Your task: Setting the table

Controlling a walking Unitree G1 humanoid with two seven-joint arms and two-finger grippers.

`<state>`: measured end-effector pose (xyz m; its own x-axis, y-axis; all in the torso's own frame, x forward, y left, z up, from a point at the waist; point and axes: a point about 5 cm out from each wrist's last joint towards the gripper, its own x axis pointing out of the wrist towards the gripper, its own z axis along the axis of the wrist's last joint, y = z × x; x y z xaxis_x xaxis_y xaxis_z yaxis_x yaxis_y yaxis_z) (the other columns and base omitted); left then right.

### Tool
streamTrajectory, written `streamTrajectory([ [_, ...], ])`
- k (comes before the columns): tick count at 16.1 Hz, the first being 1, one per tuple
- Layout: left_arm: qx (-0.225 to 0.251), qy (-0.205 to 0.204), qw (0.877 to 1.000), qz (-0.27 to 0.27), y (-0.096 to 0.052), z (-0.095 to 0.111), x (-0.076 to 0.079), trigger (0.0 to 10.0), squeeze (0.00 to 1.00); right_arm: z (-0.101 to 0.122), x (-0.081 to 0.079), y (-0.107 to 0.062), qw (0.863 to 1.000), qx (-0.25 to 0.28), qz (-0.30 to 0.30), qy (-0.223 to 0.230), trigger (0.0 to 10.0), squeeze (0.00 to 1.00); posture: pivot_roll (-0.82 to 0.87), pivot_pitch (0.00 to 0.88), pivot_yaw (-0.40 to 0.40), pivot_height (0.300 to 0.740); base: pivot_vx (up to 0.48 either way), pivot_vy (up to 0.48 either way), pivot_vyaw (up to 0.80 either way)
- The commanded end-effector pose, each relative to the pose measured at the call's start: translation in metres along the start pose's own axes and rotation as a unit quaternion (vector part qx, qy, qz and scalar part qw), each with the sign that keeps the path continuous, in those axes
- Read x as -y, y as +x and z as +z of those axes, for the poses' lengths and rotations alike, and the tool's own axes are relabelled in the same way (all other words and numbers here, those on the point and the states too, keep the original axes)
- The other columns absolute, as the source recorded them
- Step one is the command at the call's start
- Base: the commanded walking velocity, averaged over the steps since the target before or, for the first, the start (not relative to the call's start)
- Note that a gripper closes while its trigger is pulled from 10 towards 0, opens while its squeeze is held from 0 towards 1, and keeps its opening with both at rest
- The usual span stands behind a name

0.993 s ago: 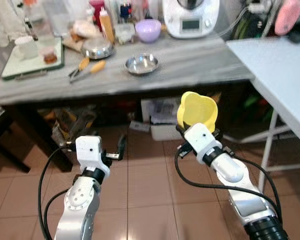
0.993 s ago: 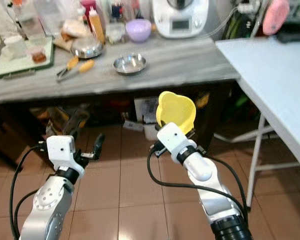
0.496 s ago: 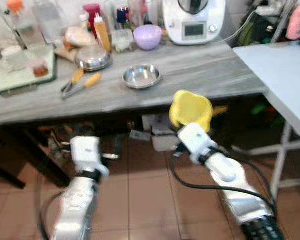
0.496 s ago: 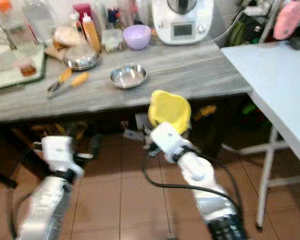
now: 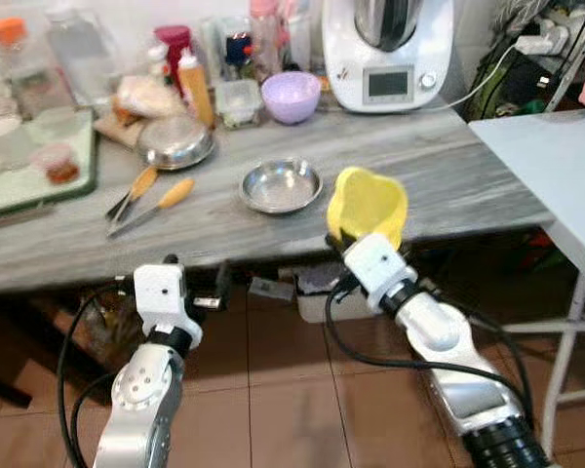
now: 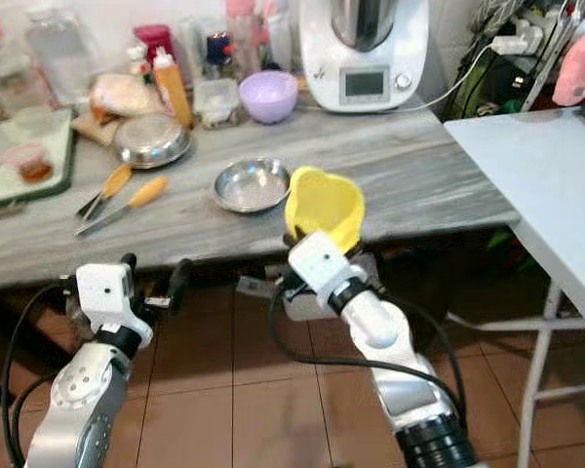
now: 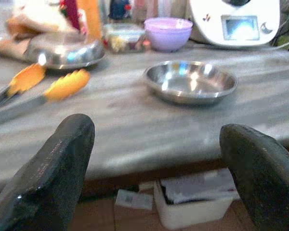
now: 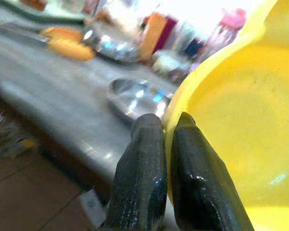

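The right end effector [image 8: 166, 159] pinches the rim of one yellow bowl [image 5: 368, 204], held at the grey tabletop's [image 5: 448, 175] near edge. The left end effector [image 7: 159, 183] hangs wide and empty. At the bowl's 10 o'clock sits one steel dish [image 5: 281, 185]; farther back, one purple bowl [image 5: 291, 95]. The floor [image 5: 273, 390] is brown tile.

Head stereo looks down at counter [image 5: 448, 175]; wrist cameras face it.
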<state>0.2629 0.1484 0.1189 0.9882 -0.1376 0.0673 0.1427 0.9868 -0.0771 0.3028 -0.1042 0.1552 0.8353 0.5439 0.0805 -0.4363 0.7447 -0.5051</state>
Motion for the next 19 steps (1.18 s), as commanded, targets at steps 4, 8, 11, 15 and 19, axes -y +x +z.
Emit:
streamTrajectory([
  [4,0.014,0.007,1.0,-0.007,0.0043,0.0103,0.0019,10.0,0.0,0.0098,0.0095,-0.0003,1.0,0.018,-0.024,-0.007,10.0,0.0,-0.13,0.078,0.075,0.74,0.441,0.0,0.0],
  [8,0.008,0.005,1.0,-0.009,0.0039,0.008,0.0044,10.0,0.0,0.0097,0.0109,-0.0011,0.999,0.016,-0.027,-0.007,10.0,0.0,-0.13,0.077,0.078,0.74,0.436,0.0,0.0],
  [11,0.004,0.006,1.0,-0.007,0.0037,0.0068,0.0031,10.0,0.0,0.0115,0.0102,0.0001,1.0,0.02,-0.022,-0.007,10.0,0.0,-0.13,0.076,0.076,0.74,0.428,0.0,0.0],
  [15,0.0,0.012,1.0,-0.004,0.0013,0.0054,0.0007,10.0,0.0,0.0133,0.0076,0.0005,1.0,0.024,-0.015,-0.006,10.0,0.0,-0.13,0.079,0.072,0.74,0.344,0.0,0.0],
  [19,-0.001,0.012,1.0,0.003,-0.0002,0.0051,-0.0025,10.0,0.0,0.0131,0.0075,0.0003,1.0,0.024,-0.011,-0.008,10.0,0.0,-0.13,0.08,0.072,0.74,0.142,0.0,0.0],
])
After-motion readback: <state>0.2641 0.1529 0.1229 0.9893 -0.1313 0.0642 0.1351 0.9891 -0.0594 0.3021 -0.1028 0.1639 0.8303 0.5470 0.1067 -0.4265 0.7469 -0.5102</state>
